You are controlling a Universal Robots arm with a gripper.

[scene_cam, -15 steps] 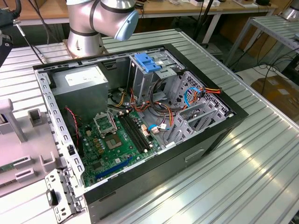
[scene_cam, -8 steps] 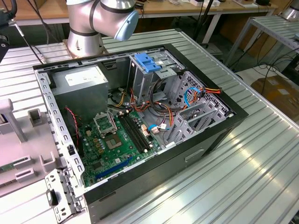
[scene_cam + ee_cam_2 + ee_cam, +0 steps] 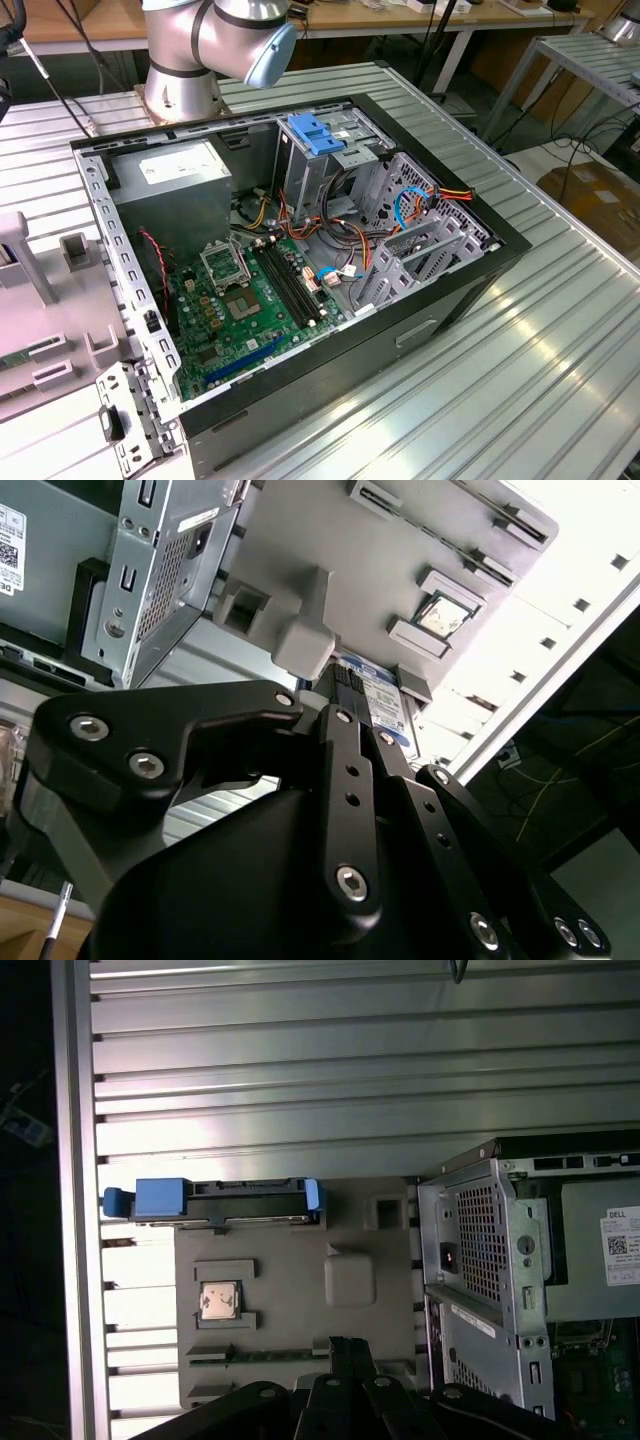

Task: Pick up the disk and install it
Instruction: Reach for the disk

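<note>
— How's the arm [image 3: 215, 40] set?
— Pointing down over the grey tray [image 3: 280, 1260], jaws pressed together, pinching nothing.
— And the disk [image 3: 215, 1200]?
— On edge in that tray, beyond the jaws, apart from them. The computer case [image 3: 500, 1260] stands off to their side.

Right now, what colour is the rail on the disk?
Blue. The rail on the disk shows best in the first wrist view.

Disk [image 3: 215, 1200]: blue plastic rails. Table [image 3: 350, 1080]: ribbed metal.
</note>
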